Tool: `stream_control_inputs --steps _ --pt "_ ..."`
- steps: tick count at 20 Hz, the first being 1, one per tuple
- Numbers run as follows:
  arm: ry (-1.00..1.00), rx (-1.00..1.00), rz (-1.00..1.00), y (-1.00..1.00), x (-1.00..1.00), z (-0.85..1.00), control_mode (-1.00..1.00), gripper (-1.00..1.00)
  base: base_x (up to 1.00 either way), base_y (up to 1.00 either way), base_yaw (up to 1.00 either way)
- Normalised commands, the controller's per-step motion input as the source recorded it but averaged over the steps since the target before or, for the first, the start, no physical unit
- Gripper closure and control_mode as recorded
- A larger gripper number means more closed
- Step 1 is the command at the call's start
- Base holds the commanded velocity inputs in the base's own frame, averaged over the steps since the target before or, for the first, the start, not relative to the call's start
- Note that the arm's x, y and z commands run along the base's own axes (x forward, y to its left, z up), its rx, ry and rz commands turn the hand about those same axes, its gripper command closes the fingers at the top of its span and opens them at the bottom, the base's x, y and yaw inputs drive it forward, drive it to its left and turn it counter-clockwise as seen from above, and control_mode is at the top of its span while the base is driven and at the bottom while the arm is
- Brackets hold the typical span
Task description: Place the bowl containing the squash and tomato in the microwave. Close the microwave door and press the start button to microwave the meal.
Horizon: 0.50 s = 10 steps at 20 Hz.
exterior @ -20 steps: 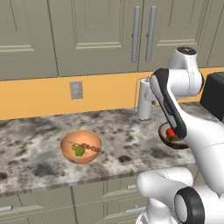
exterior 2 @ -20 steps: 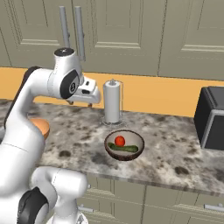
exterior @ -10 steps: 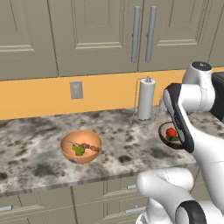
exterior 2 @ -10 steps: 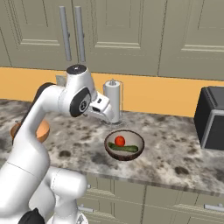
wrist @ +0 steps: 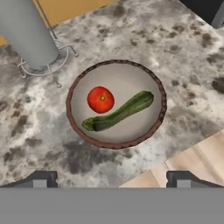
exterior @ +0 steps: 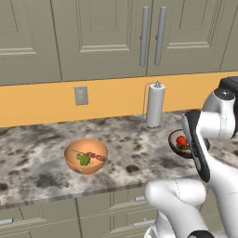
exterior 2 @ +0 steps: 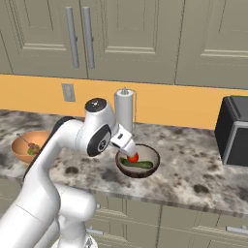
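Note:
The shallow brown bowl (wrist: 160, 95) sits on the marble counter with the red tomato (wrist: 100, 99) and the green squash (wrist: 118, 112) lying side by side in it. My gripper (wrist: 111, 179) hangs above the bowl's near side, open and holding nothing, with its fingertips (wrist: 43, 179) spread narrower than the bowl. From the right base view, the hand (exterior 2: 126, 144) hovers just over the bowl (exterior 2: 153, 157), tomato (exterior 2: 132, 157) and squash (exterior 2: 137, 164). My forearm covers part of the bowl (exterior: 175, 144) in the left base view. The black microwave (exterior 2: 236, 130) stands to the right; I cannot tell how its door stands.
A paper towel roll on a wire stand (exterior 2: 125, 109) rises right behind the bowl. An orange bowl with a skewer (exterior: 86, 155) sits far left on the counter. The counter's front edge (wrist: 144, 175) runs close to the bowl, with floor beyond. Wall cabinets hang above.
My arm has swung right and down until the hand hangs over the brown bowl. The gripper stayed open. Bowl, tomato and squash have not moved.

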Motion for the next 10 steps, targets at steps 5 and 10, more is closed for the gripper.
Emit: stream_control_inputs --steps 5,10 --pt "-0.03 0.06 -0.12 -0.46 -0.17 -0.38 -1.0 -1.0 0.0 0.0 0.0" --pt "-0.13 0.2 -0.2 -0.43 0.0 -0.23 -1.0 -1.0 0.0 0.0 0.0"
